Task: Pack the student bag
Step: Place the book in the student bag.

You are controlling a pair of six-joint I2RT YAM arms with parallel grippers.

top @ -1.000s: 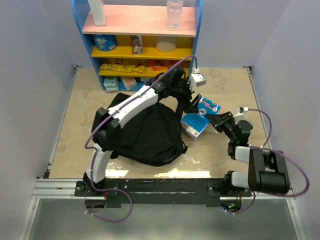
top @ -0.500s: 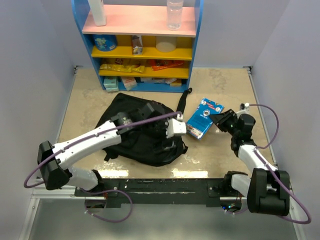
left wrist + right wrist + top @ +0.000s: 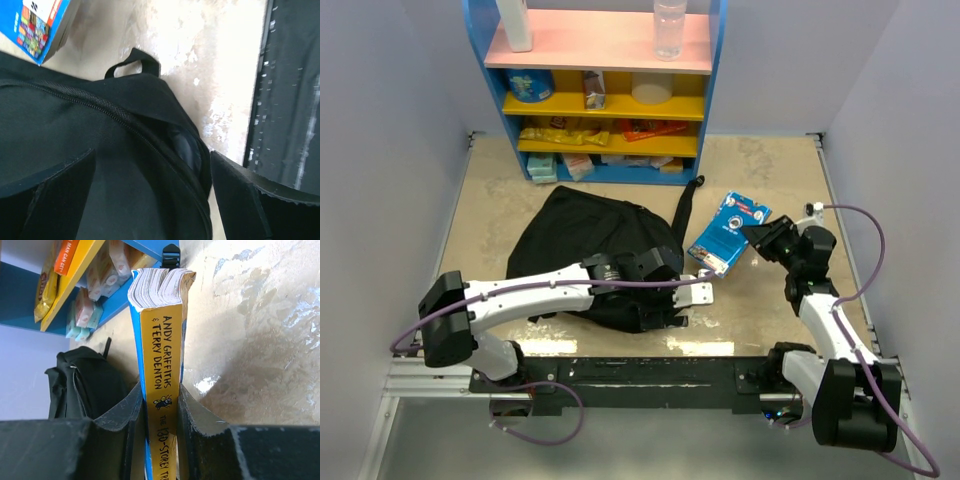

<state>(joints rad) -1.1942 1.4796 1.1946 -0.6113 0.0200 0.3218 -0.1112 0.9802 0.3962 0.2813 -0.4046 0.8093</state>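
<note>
Left claw [image 3: 151,194] is hovering wide open over the soft student bag [image 3: 590,240], best grabbed by its top loop [image 3: 134,59]; right claw [image 3: 160,405] is clamping a book [image 3: 162,340].

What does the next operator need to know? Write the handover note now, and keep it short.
Left gripper: open and empty, over the near right end of the student bag.
Right gripper: shut on the spine end of a blue and yellow book, held just right of the bag.
Bag: lying flat on the table. Its zip looks parted near the top loop.
Done: book picked up.
Left: widen the bag's opening, then put the book inside. Nothing can be seen packed yet.
</note>
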